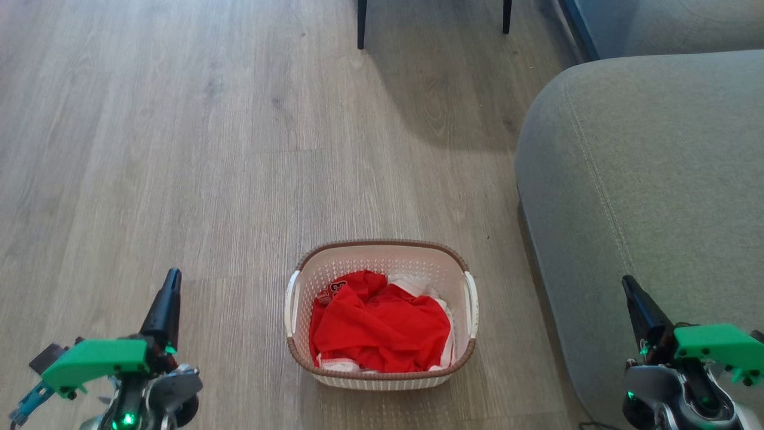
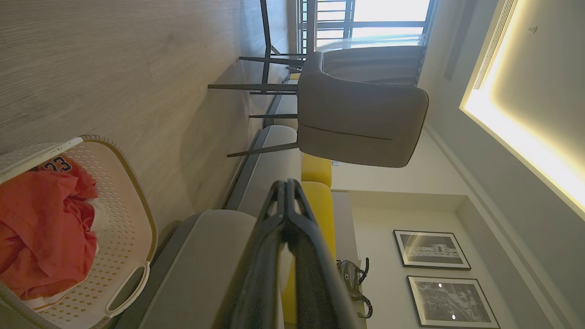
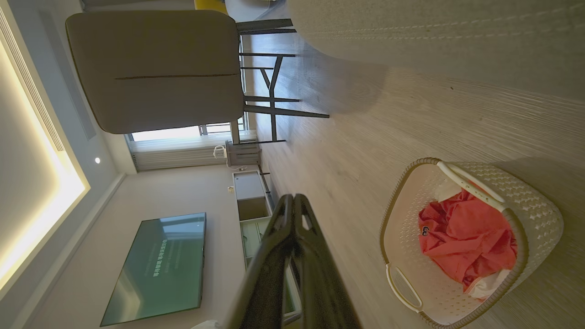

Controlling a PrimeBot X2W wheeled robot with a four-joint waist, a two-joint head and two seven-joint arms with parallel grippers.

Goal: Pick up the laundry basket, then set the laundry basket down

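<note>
The laundry basket stands on the wood floor, low in the middle of the head view. It is cream-white and perforated, with a brown rim and a white handle on each side, and holds red and white clothes. My left gripper hovers to its left, shut and empty, well apart from it. My right gripper is on the other side, over the sofa's edge, also shut and empty. The basket appears at the left wrist view's lower left and, as the same basket, at the right wrist view's lower right.
A grey sofa fills the right side, close beside the basket. A grey chair with dark legs stands farther ahead; the chair shows whole in the left wrist view. Bare wood floor stretches left and ahead.
</note>
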